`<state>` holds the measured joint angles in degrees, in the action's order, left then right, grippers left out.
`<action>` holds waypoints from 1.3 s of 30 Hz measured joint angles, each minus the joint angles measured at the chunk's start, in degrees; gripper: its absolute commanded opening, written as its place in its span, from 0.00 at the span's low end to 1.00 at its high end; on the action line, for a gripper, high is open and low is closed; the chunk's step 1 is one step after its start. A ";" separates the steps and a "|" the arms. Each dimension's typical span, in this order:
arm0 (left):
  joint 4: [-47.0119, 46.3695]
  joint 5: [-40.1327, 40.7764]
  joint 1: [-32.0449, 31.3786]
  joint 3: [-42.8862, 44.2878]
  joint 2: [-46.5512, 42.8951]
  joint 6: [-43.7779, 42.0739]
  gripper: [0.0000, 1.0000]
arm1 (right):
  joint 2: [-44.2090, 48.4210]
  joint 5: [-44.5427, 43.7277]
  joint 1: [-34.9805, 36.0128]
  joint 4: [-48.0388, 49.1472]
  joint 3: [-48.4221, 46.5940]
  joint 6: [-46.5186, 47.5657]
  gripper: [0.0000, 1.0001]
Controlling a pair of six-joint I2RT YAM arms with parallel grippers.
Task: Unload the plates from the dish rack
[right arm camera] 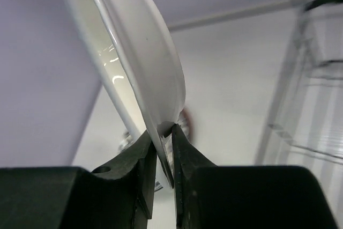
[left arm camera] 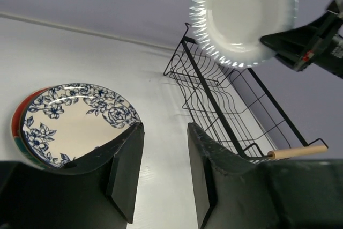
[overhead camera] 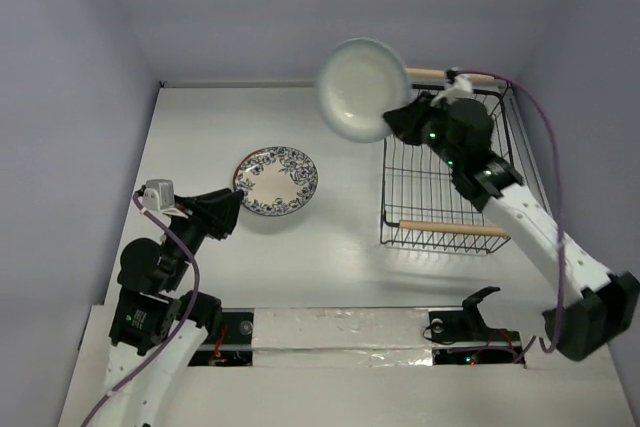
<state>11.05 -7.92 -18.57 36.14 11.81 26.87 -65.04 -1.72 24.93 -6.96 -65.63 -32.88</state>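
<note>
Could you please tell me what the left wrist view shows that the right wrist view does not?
Only the left wrist view shows the open left gripper and, plainly, the blue-flowered plate lying on a red-edged plate. Only the right wrist view shows, close and edge-on, the right gripper pinching the rim of the pale plate between both fingers. Both show that plate held in the air and the dish rack, sharp from the left wrist, blurred from the right.

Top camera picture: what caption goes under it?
Right gripper holds a pale plate up by the wire rack; a flowered plate lies left of it.
</note>
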 measured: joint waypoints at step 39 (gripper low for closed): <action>0.00 -0.63 4.04 0.00 2.23 0.09 0.73 | -45.97 18.36 16.02 35.71 3.45 -31.06 0.20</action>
<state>11.05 -8.56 -14.52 36.14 14.04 26.96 -111.00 16.64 40.95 28.75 -62.17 -63.94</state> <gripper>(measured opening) 0.731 0.197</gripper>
